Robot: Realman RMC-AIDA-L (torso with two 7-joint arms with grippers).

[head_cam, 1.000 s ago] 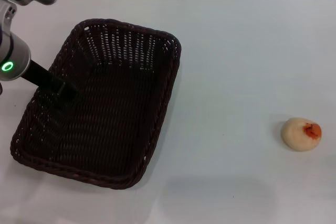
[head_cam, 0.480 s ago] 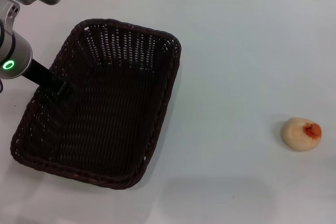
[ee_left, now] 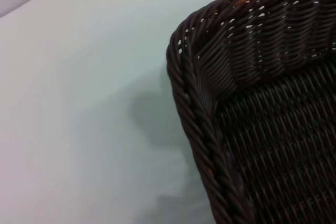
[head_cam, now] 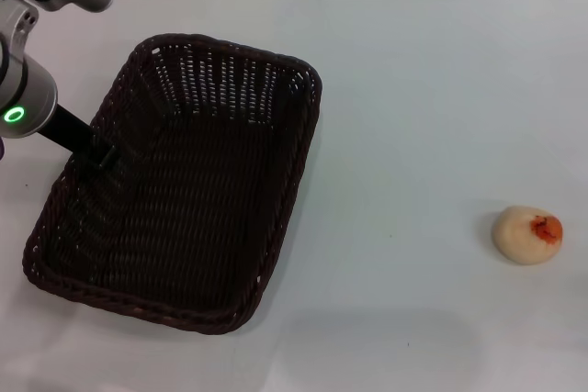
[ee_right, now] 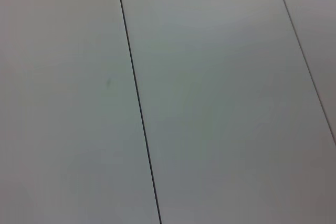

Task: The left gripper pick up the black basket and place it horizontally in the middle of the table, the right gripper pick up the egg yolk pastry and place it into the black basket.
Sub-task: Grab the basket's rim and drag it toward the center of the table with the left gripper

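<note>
The black basket (head_cam: 220,84) lies on the left half of the white table (head_cam: 413,117), its long side running away from me and slightly tilted. My left gripper (head_cam: 103,157) is at the basket's left rim, shut on the woven wall. The left wrist view shows a rounded corner of the basket (ee_left: 202,129) from close up, with bare table beside it. The egg yolk pastry (head_cam: 526,234) sits alone at the right, cream with an orange-red spot on top, well apart from the basket. My right gripper is out of view.
The silver-grey left arm with its green ring light (head_cam: 14,116) hangs over the table's left edge. The right wrist view shows only pale panels with dark seams (ee_right: 137,98). Open tabletop lies between basket and pastry.
The basket has slid a little to the right and turned slightly with my left gripper on its rim. The pastry has not moved.
</note>
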